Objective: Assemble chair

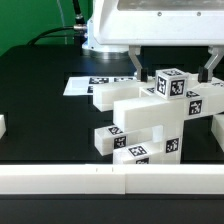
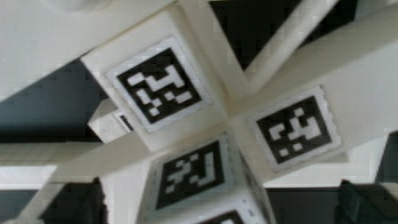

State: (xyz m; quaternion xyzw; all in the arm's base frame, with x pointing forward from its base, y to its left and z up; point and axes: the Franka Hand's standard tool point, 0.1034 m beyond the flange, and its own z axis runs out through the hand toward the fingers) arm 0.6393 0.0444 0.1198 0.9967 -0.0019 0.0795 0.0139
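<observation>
Judging by how the pieces sit, most of the chair (image 1: 140,118) looks joined already: a blocky white cluster of tagged parts standing mid-desk (image 1: 40,110), with one tagged block (image 1: 172,83) at its top. Whether every leg and bar is in, I cannot tell. A white piece (image 1: 3,125) at the exterior view's left edge may be a part not yet fitted, or only border.

My pincer (image 1: 173,70) hangs right over that top block, spread wide with one finger on each side and gripping nothing that I can see. The wrist view shows tags close up between my dark fingertips (image 2: 63,200).

Room is tight around the cluster. The white rail (image 1: 100,180) runs close along the near side, a white bar (image 1: 215,125) lies just beside it on the exterior view's right, and the marker board (image 1: 88,86) lies flat behind. The desk is open toward the exterior view's left — though the safest way clear, I judge, is straight up.
</observation>
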